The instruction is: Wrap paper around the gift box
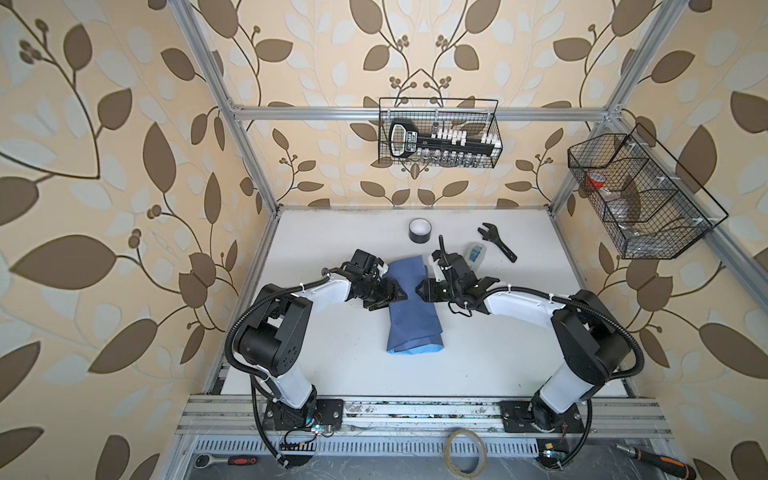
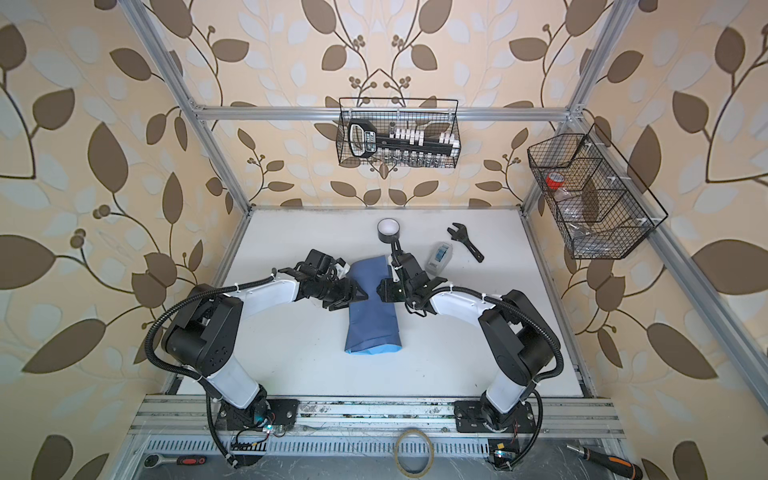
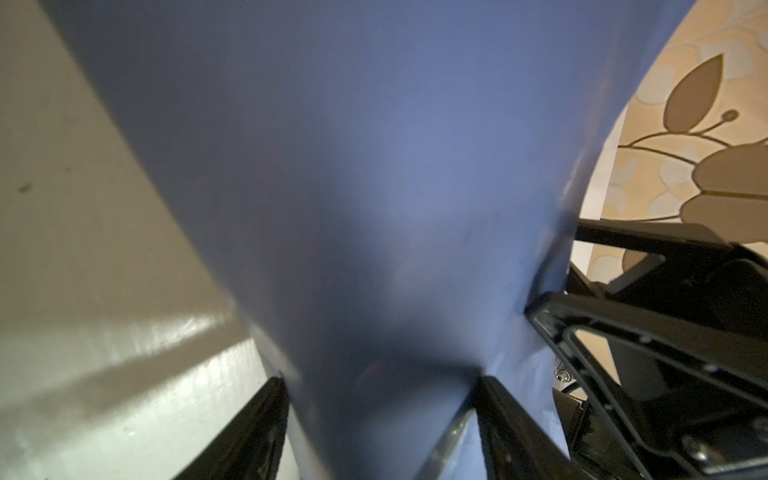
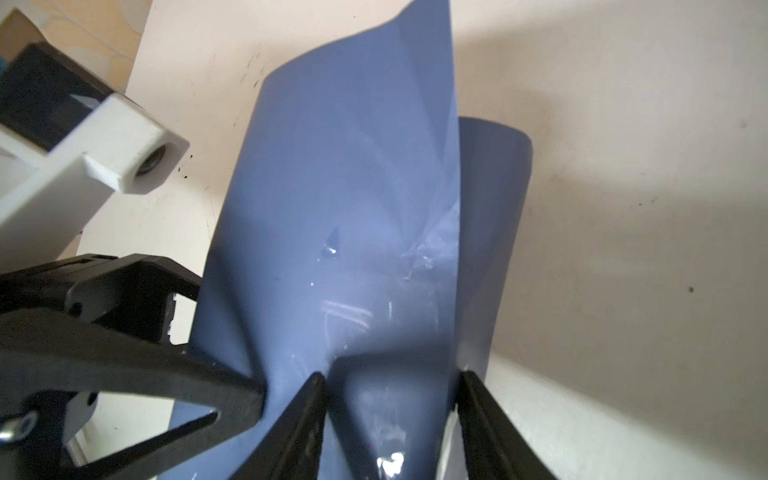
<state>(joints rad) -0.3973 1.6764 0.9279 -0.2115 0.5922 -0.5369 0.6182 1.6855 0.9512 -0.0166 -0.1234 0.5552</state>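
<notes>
large thin slate-blue paper sheet [image 1: 413, 311], light blue at its near edge, lies folded in a long bundle at middle of white table [image 1: 332, 353]. left gripper [image 1: 401, 296]: fingers [image 3: 266, 419] wide apart, pressing both sides of the paper. right gripper [image 1: 419, 289]: fingers [image 4: 299, 415] approx. half apart around a fold, cannot tell if gripping.

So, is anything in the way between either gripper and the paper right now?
Nothing visible. The left gripper and the right gripper both touch the paper from opposite sides; each wrist view shows it between the jaws. The tape roll, wrench and clear case lie farther back, clear of both.
</notes>
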